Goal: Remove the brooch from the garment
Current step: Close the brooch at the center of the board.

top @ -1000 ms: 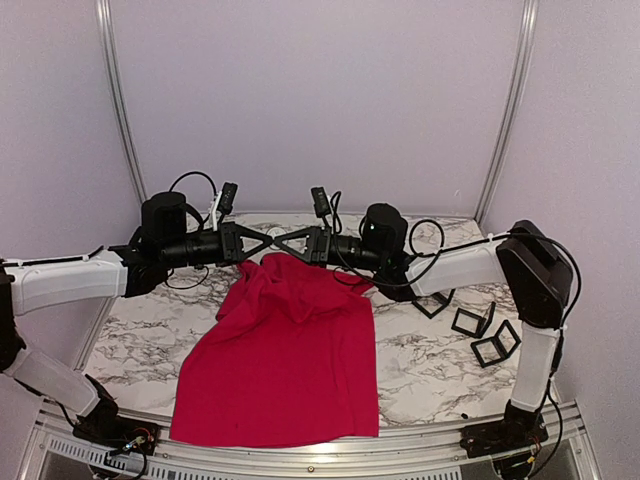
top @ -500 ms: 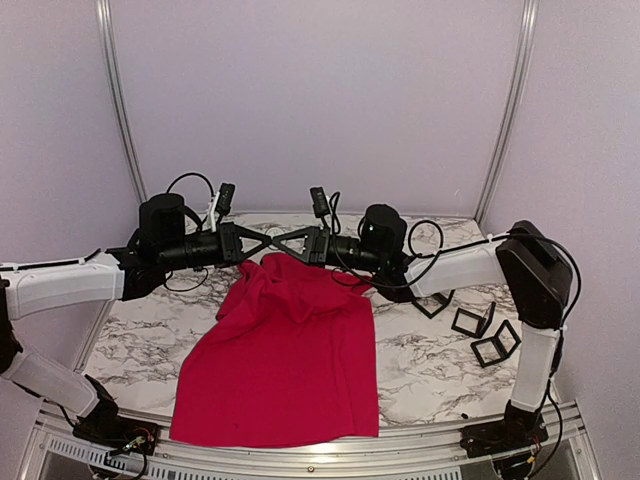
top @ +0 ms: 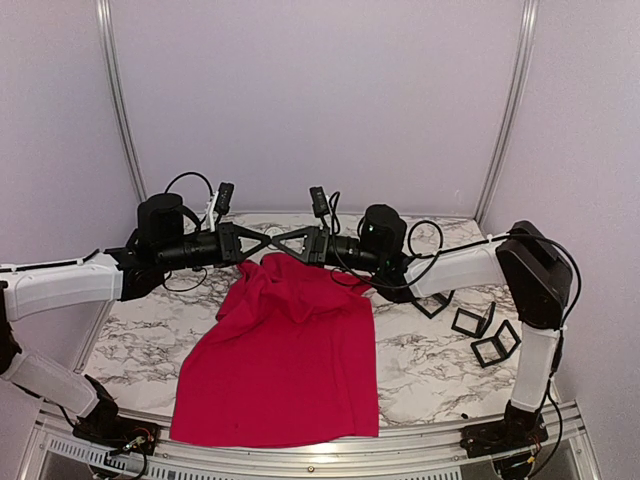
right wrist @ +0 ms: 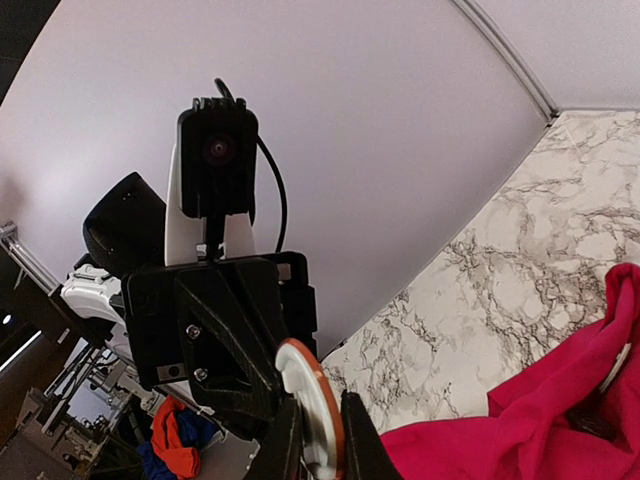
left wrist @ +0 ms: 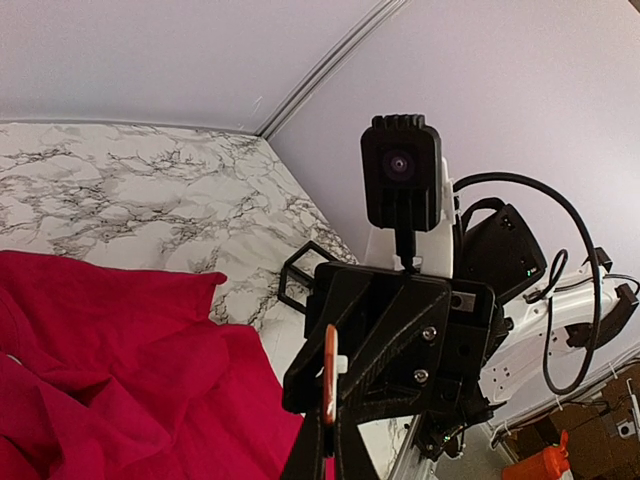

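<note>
Peaking just under the meeting claws, the garment (top: 285, 360) spreads toward the near edge. The left gripper (top: 265, 240) and right gripper (top: 282, 241) both pinch the brooch (right wrist: 310, 405), tip to tip. Pulling apart could tear the cloth if the pin is still fastened, and unequal grip could drop the brooch.

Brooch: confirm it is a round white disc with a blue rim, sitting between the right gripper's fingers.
One thing is wrong: the rim is orange, not blue. The right wrist view shows the brooch as a round white disc with an orange rim, sitting between the fingers of the right gripper.
</note>
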`<state>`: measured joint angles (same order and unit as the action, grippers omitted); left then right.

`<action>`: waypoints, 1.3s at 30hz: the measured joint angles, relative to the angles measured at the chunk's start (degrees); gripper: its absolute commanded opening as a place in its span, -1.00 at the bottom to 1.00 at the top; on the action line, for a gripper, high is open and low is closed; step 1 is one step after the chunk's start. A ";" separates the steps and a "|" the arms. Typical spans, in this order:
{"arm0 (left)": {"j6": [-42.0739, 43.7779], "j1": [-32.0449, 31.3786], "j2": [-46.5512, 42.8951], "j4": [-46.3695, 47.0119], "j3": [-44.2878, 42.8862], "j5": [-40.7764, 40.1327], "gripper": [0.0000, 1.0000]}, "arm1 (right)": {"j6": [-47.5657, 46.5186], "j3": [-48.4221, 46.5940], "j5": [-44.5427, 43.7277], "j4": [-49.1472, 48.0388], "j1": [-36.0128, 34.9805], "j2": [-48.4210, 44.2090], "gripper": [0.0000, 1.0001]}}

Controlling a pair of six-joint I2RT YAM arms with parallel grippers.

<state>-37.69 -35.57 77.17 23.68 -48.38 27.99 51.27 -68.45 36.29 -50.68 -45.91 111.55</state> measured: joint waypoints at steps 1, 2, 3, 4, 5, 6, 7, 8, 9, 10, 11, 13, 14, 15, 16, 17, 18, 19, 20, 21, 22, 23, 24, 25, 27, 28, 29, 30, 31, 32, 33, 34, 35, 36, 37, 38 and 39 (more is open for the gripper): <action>0.13 0.00 -0.15 0.00 0.02 0.02 -1.00 | 0.02 -0.02 0.07 -0.20 0.00 0.00 -0.77; 0.26 0.00 -0.28 -0.02 0.02 0.02 -1.00 | 0.04 -0.04 0.09 -0.35 0.00 0.00 -0.77; 0.46 0.00 -0.37 -0.02 0.02 0.02 -1.00 | 0.11 -0.11 0.11 -0.44 0.00 0.00 -0.77; 0.63 0.00 -0.46 -0.02 0.02 0.02 -1.00 | 0.15 -0.11 0.09 -0.59 0.00 0.00 -0.77; 0.70 0.00 -0.50 -0.04 0.02 0.02 -1.00 | 0.17 -0.13 0.11 -0.68 0.00 0.00 -0.77; 0.76 -0.02 -0.52 -0.02 0.02 0.02 -1.00 | 0.17 -0.13 0.07 -0.72 0.00 0.00 -0.77; 0.83 -0.02 -0.52 -0.02 0.02 0.02 -1.00 | 0.17 -0.13 0.07 -0.72 0.00 0.00 -0.77; 0.90 -0.02 -0.59 -0.07 0.02 0.00 -1.00 | 0.17 -0.13 0.07 -0.74 -0.02 0.00 -0.77; 0.96 -0.02 -0.66 -0.15 0.04 -0.02 -1.00 | 0.17 -0.13 0.07 -0.74 -0.07 0.00 -0.77; 1.07 -0.02 -0.76 -0.28 0.04 -0.04 -1.00 | 0.17 -0.20 0.09 -0.74 -0.09 0.00 -0.77; 1.16 -0.02 -0.92 -0.42 0.04 -0.04 -1.00 | 0.20 -0.24 0.09 -0.74 -0.11 0.00 -0.77; 1.33 -0.07 -1.22 -0.63 0.09 -0.22 -1.00 | 0.20 -0.33 0.07 -0.79 -0.20 0.00 -0.77; 1.36 -0.09 -1.29 -0.70 0.13 -0.28 -1.00 | 0.20 -0.33 0.07 -0.83 -0.22 0.00 -0.77; 1.36 -0.17 -1.36 -0.83 0.15 -0.52 -1.00 | 0.17 -0.33 0.04 -0.81 -0.24 0.00 -0.77; 1.31 -0.22 -1.36 -0.83 0.24 -0.74 -1.00 | 0.17 -0.33 0.00 -0.79 -0.26 0.00 -0.77; 1.20 -0.26 -1.36 -0.79 0.35 -0.98 -1.00 | 0.15 -0.31 -0.15 -0.72 -0.26 0.00 -0.76; 1.05 -0.28 -1.38 -0.76 0.42 -1.25 -1.00 | 0.11 -0.31 -0.31 -0.66 -0.26 0.00 -0.76; 0.81 -0.33 -1.40 -0.68 0.50 -1.46 -1.00 | -0.07 -0.31 -0.55 -0.50 -0.33 0.00 -0.76; 0.57 -0.39 -1.46 -0.35 0.74 -1.79 -1.00 | -0.20 -0.31 -0.81 -0.46 -0.37 0.00 -0.76; 0.28 -0.46 -1.53 0.07 1.03 -2.12 -1.00 | -0.28 -0.28 -0.96 -0.42 -0.39 -0.02 -0.75; -0.09 -0.52 -1.60 0.33 1.25 -2.40 -1.00 | -0.37 -0.24 -1.09 -0.37 -0.44 -0.02 -0.75; -0.48 -0.55 -1.66 0.59 1.49 -2.69 -1.00 | -0.46 -0.20 -1.22 -0.35 -0.46 -0.04 -0.74; -0.76 -0.57 -1.68 0.85 1.73 -2.99 -1.00 | -0.55 -0.02 -1.33 -0.28 -0.48 -0.09 -0.74; -0.98 -0.61 -1.68 0.98 1.86 -3.08 -1.00 | -0.59 0.09 -1.44 -0.26 -0.48 -0.13 -0.74; -1.46 -0.66 -1.68 1.44 2.12 -3.28 -1.00 | -0.74 0.15 -1.64 -0.26 -0.48 -0.13 -0.73; -1.77 -0.66 -1.68 1.73 2.23 -3.43 -1.00 | -0.79 0.17 -1.77 -0.28 -0.48 -0.15 -0.72; -2.01 -0.66 -1.68 1.86 2.29 -3.56 -1.00 | -0.85 0.20 -1.86 -0.26 -0.50 -0.22 -0.72; -2.10 -0.68 -1.68 2.01 2.34 -3.61 -1.00 | -0.94 0.35 -1.97 -0.26 -0.50 -0.31 -0.71; -2.21 -0.74 -1.68 2.14 2.38 -3.63 -1.00 | -0.98 0.50 -2.05 -0.26 -0.50 -0.46 -0.70; -2.25 -0.76 -1.68 2.23 2.40 -3.69 -1.00 | -1.01 0.57 -2.12 -0.24 -0.50 -0.55 -0.69; -2.36 -0.83 -1.68 2.36 2.40 -3.72 -1.00 | -1.14 0.66 -2.21 -0.26 -0.50 -0.63 -0.68; -2.40 -0.81 -1.68 2.51 2.43 -3.87 -1.00 | -1.29 0.70 -2.36 -0.24 -0.48 -0.72 -0.67; -2.43 -0.81 -1.68 2.71 2.49 -4.02 -1.00 | -1.42 0.76 -2.56 -0.24 -0.48 -0.83 -0.66; -2.45 -0.81 -1.68 2.84 2.51 -4.09 -1.00 | -1.60 0.79 -2.80 -0.24 -0.46 -0.94 -0.64; -2.49 -0.81 -1.68 2.97 2.51 -4.13 -1.00 | -1.75 0.79 -2.99 -0.24 -0.42 -0.98 -0.61; -2.56 -0.81 -1.68 3.04 2.51 -4.15 -1.00 | -1.81 0.79 -3.13 -0.24 -0.42 -1.03 -0.58; -2.60 -0.81 -1.68 3.08 2.51 -4.22 -1.00 | -1.92 0.79 -3.23 -0.24 -0.42 -1.07 -0.54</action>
<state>-40.29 -36.38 75.48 26.76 -45.87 23.77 49.34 -67.66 33.06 -50.92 -46.33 110.48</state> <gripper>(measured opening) 0.016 0.188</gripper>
